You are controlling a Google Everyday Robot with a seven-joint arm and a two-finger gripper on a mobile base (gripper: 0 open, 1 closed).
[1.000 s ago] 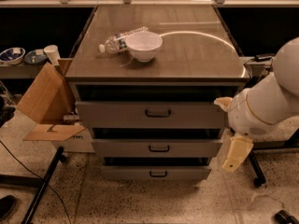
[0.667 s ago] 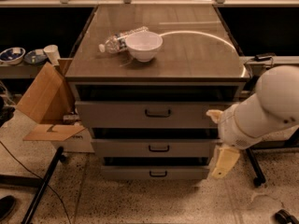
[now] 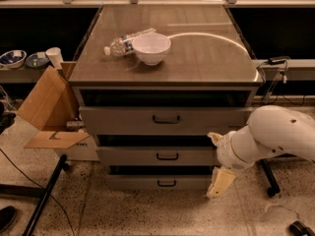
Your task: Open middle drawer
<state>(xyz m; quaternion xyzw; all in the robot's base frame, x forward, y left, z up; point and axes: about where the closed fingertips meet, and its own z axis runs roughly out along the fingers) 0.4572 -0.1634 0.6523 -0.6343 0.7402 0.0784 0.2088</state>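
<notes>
just left of tool (image 3: 216, 161), middle drawer (image 3: 133, 156)

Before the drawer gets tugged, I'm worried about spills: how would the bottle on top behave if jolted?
The bottle lies on its side, so it would probably roll. It looks clear plastic, so likely light and easily shifted. The bowl beside it may block rolling that way. The claw hangs low by the cabinet's front right, away from it.

- Two-finger pincer (image 3: 217, 160), cream fingers (image 3: 221, 182) spread, beside right end of flat grey middle drawer (image 3: 147, 156).
- White round bowl (image 3: 151, 47) touches clear plastic bottle (image 3: 125, 42) on brown cabinet surface (image 3: 206, 58).
</notes>
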